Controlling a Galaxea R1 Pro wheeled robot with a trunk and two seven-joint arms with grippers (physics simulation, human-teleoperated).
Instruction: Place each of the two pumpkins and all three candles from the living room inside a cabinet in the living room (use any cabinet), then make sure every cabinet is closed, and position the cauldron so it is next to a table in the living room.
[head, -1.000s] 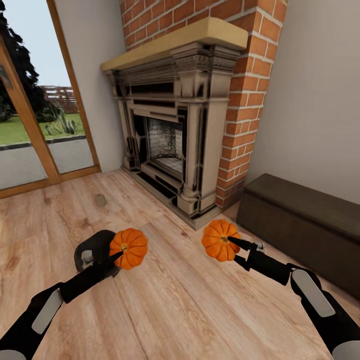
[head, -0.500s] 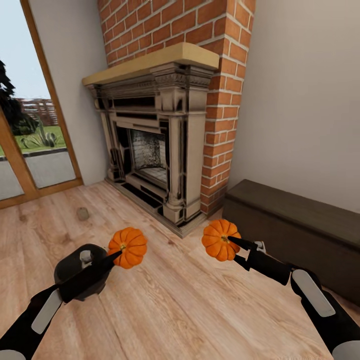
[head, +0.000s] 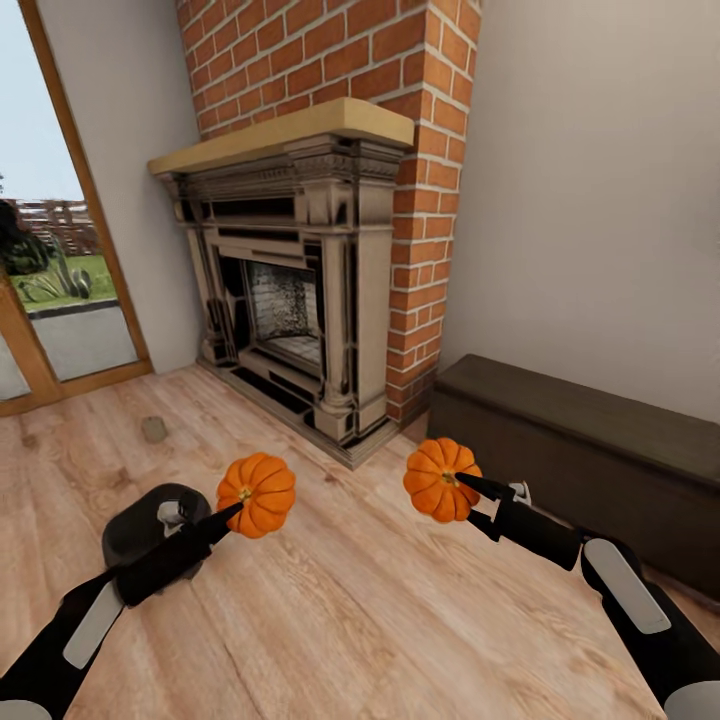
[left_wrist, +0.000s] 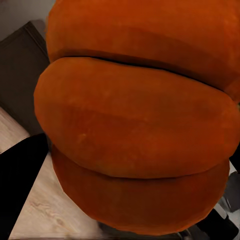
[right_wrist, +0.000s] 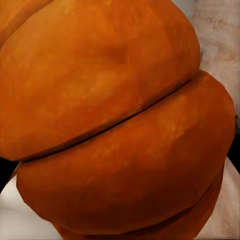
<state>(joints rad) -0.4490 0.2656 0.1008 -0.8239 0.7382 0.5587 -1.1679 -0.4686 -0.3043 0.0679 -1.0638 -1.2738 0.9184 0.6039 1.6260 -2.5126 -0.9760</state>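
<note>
Facing the brick-and-stone fireplace (head: 300, 290) just left of centre, I have the wooden floor (head: 360, 620) spread out beneath me and the cabinet (head: 590, 440), long, low and dark, running along the wall on the right with its front shut as far as I can see. Nearer, on the floor by my left arm, sits a dark rounded pot that I take for the cauldron (head: 150, 520), with no desk near it. Each arm carries one pumpkin: my left fingers (head: 235, 507) are clamped on the left pumpkin (head: 258, 494), held up over the floor just right of the cauldron, and my right fingers (head: 462, 484) are clamped on the right pumpkin (head: 440, 480), held just in front of the cabinet's near left end. From the left wrist the orange ribs of that pumpkin (left_wrist: 135, 120) press right up against the lens, and the same goes for the other pumpkin (right_wrist: 115, 125) on the right wrist. Smallest of all, a stubby tan lump lies on the floor far left near the hearth, likely one candle (head: 154, 429). So, as I judge it, both pumpkins are picked up but not stowed, the cabinet must be opened and later closed, the candles wait, and the cauldron is yet to be placed.
</note>
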